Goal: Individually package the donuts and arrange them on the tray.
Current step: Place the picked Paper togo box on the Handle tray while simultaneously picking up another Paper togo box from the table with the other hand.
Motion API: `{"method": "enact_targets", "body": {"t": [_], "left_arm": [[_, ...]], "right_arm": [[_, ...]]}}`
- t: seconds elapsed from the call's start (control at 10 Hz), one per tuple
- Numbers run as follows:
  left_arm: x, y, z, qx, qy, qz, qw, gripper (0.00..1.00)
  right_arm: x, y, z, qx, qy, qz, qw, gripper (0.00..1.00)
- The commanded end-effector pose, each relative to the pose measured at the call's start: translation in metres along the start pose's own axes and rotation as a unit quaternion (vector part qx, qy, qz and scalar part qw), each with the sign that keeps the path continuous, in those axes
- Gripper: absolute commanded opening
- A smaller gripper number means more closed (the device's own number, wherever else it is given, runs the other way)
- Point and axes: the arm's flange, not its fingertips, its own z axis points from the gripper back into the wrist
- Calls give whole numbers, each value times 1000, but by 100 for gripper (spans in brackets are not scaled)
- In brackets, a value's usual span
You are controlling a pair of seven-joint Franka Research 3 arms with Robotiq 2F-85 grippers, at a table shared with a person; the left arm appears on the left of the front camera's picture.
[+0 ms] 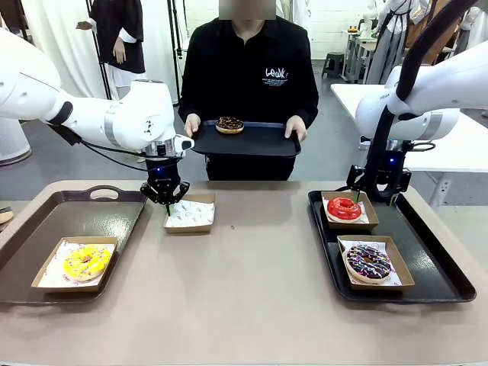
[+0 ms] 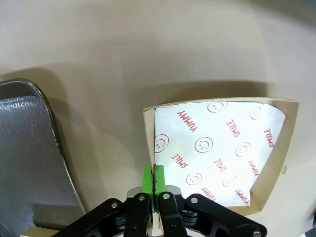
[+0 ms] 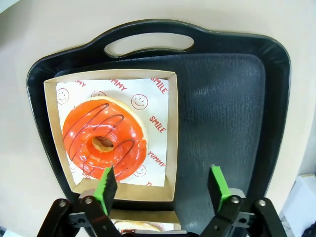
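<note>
My left gripper [image 1: 165, 200] [image 2: 153, 172] is shut on the left wall of an empty paper-lined cardboard box [image 1: 189, 213] [image 2: 217, 148] that rests on the table. My right gripper [image 1: 377, 194] [image 3: 162, 172] hangs open just above the right tray [image 1: 435, 259]. Its fingers are apart and clear of the boxed red donut [image 1: 344, 207] [image 3: 104, 143] below. A chocolate donut with sprinkles [image 1: 369, 261] sits in a second box on that tray. On the left tray [image 1: 46, 221], the yellow donut [image 1: 86, 261] lies boxed. The dark chocolate donut [image 1: 229, 124] rests unboxed on a tray held by the person.
Across the table the person holds a black tray [image 1: 259, 141] with both hands above the far edge. The left tray's rim [image 2: 49, 143] lies close beside the empty box. Bare tabletop [image 1: 252, 290] spreads between the two trays.
</note>
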Motion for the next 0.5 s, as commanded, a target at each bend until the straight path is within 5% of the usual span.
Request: {"method": "enact_targets", "body": {"t": [0.0,0.4], "left_arm": [[4,2,2,-3,3,-8,1000,0],[-2,2,12,-9,14,-12,1000,0]], "right_arm": [[-2,2,-3,2,2,0,1000,100],[-11,-2,8,22,13,5,1000,100]]}}
